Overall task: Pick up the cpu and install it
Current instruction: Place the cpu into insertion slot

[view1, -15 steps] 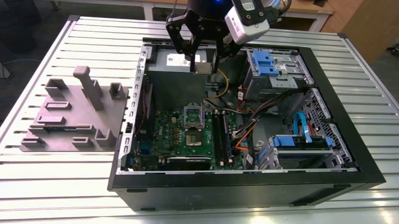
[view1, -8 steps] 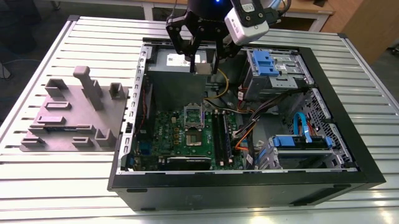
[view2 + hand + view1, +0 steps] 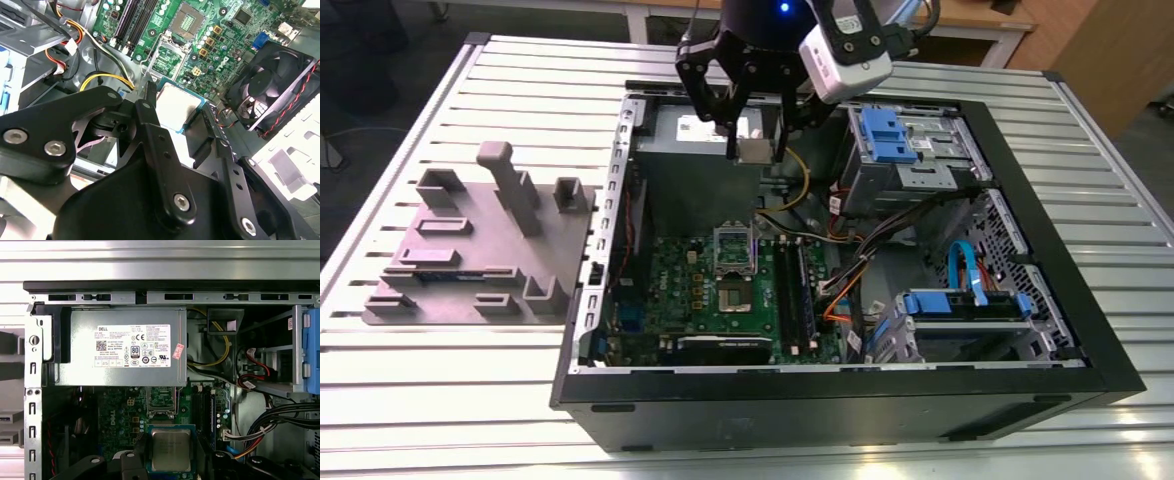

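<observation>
My gripper (image 3: 754,152) hangs above the open computer case (image 3: 1067,330), near its back wall, shut on the cpu (image 3: 755,150). The cpu (image 3: 171,450) is a small square silver chip with a green edge, pinched between the two black fingers (image 3: 141,446) in the first wrist view. In the second wrist view the cpu (image 3: 176,106) sits between the finger links, above the green motherboard (image 3: 220,30). The dark socket (image 3: 736,272) with its metal frame lies on the motherboard (image 3: 674,290) below and nearer the case front than the gripper. The socket (image 3: 161,399) is well below the held chip.
A grey power supply (image 3: 120,347) fills the case's back corner beside the gripper. Blue drive cages (image 3: 901,140) and cable bundles (image 3: 907,225) take the exterior view's right side. Black memory sticks (image 3: 797,295) stand beside the socket. A black fan (image 3: 272,87) sits nearby. A grey fixture block (image 3: 474,245) rests on the table.
</observation>
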You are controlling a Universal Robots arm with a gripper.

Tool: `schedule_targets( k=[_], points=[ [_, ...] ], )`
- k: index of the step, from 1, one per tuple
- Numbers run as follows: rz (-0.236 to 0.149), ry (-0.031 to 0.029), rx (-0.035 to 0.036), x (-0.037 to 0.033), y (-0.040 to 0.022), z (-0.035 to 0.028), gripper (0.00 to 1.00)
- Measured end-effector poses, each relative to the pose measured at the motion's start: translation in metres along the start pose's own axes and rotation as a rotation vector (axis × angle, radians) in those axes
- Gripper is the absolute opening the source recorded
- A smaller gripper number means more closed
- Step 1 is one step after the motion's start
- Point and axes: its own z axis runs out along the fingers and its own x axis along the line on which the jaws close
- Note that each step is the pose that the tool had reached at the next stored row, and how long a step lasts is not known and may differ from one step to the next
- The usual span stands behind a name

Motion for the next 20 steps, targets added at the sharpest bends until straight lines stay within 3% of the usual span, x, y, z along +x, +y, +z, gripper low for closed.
schedule_targets(
  k=[20],
  points=[
    [0.000,-0.0001,-0.0001,-0.0003,-0.0036,0.0071,0.47]
  ],
)
